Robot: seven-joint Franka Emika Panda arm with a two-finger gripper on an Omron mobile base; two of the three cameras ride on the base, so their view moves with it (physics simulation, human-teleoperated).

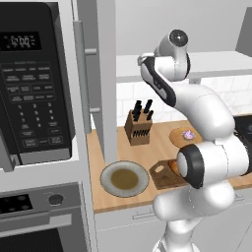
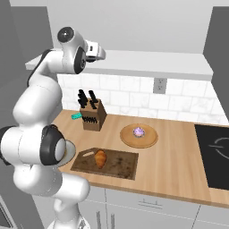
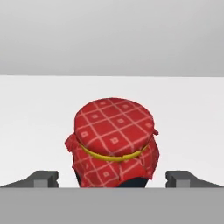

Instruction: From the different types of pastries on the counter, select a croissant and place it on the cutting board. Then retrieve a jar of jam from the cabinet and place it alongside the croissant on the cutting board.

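Observation:
In the hand view the jar of jam point(image 3: 113, 140), with a red checked cloth cover and a yellow band, stands on the pale shelf point(image 3: 39, 109) of the cabinet. My gripper point(image 3: 111, 178) is open, one fingertip on each side of the jar with a gap to it. The arm's hand point(image 2: 95, 50) reaches up to the cabinet, whose door point(image 1: 106, 74) stands open. The croissant point(image 2: 101, 158) lies on the dark cutting board point(image 2: 123, 166) on the counter point(image 2: 174, 165). In the left base view the arm hides part of the board point(image 1: 162, 176).
A pink frosted pastry point(image 2: 139, 131) sits on a round light-wood plate point(image 2: 150, 139). A knife block point(image 2: 93, 114) stands by the wall. A grey plate point(image 1: 124, 178) lies at the counter's left, below the black microwave point(image 1: 34, 83). A cooktop point(image 2: 214, 152) is at the right.

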